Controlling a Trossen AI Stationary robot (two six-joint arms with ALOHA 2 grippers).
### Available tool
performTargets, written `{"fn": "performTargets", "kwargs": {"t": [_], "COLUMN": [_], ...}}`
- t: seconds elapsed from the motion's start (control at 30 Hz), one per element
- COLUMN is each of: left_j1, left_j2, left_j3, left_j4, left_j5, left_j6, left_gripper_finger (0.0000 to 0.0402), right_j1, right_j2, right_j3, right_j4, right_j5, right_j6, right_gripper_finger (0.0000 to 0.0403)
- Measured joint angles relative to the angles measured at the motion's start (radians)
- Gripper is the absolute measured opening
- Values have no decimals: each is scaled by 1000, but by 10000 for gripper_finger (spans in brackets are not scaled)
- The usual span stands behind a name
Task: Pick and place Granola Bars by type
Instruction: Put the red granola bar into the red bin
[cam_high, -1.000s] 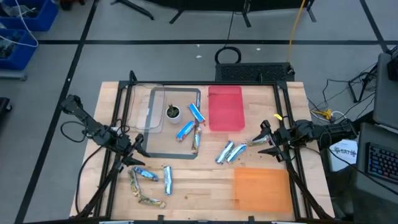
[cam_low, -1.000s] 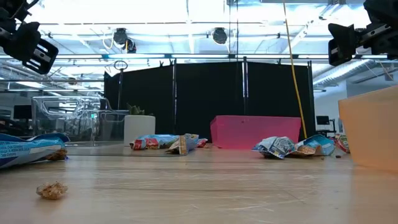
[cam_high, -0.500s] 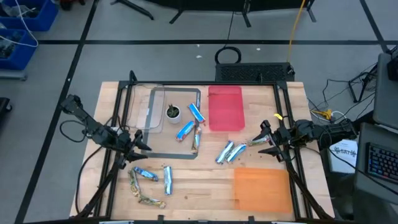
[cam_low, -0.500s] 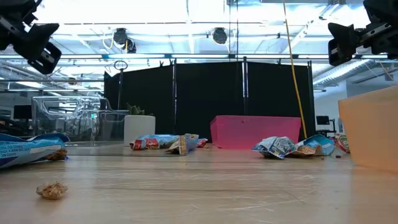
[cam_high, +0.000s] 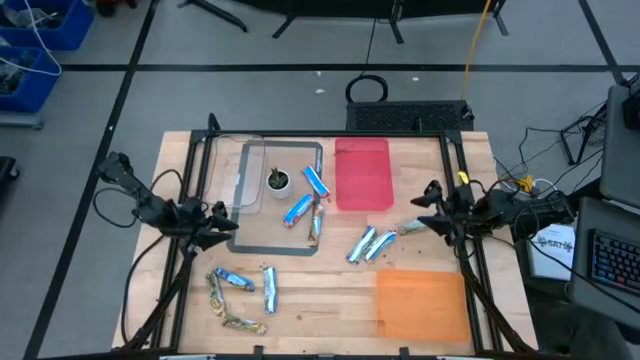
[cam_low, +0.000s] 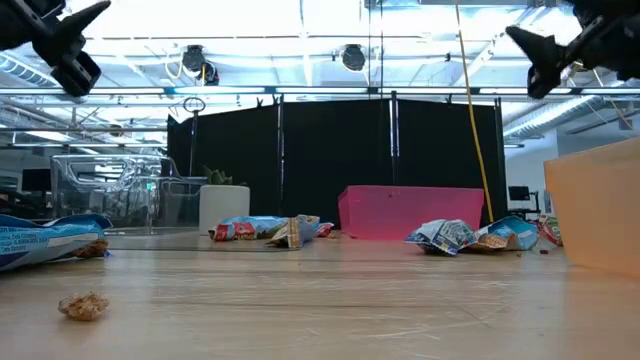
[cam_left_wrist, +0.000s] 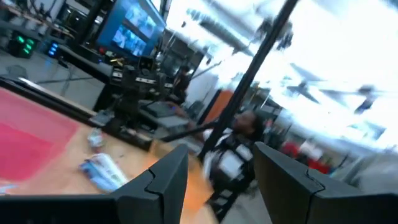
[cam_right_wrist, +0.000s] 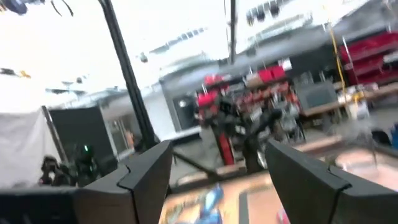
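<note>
Granola Bars (cam_high: 304, 207) are scattered about the table's (cam_high: 330, 300) centre and toward seven o'clock. Nothing is held by the parted left gripper (cam_high: 226, 222) at nine o'clock or right gripper (cam_high: 427, 208) at three. Overlapping bars could be pinched together and sorted wrongly.

Bright overhead ceiling lights (cam_low: 300, 25) wash out the upper part of the low view, leaving both arms as dark silhouettes. The worktop (cam_high: 330, 290) is evenly lit from above, with soft, faint shadows. Both wrist views are heavily blurred and streaked, with glaring white patches.
</note>
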Motion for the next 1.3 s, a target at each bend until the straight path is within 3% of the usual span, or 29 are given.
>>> {"fn": "performTargets", "kwargs": {"t": [0.3,0.67,0.87,1.0,1.3], "left_j1": [0,0,0,0,0], "left_j2": [0,0,0,0,0], "left_j3": [0,41,41,41,41], "left_j4": [154,146,144,144,145], "left_j5": [-34,-68,-83,-83,-83], "left_j6": [50,237,242,244,243], "left_gripper_finger": [184,184,184,184,184], "right_j1": [0,0,0,0,0], "right_j2": [0,5,38,118,301], "right_j3": [0,0,17,97,433], "right_j4": [127,99,95,-20,-171], "right_j5": [26,70,77,98,68], "right_j6": [46,69,76,20,-61], "right_gripper_finger": [251,251,251,251,251]}}
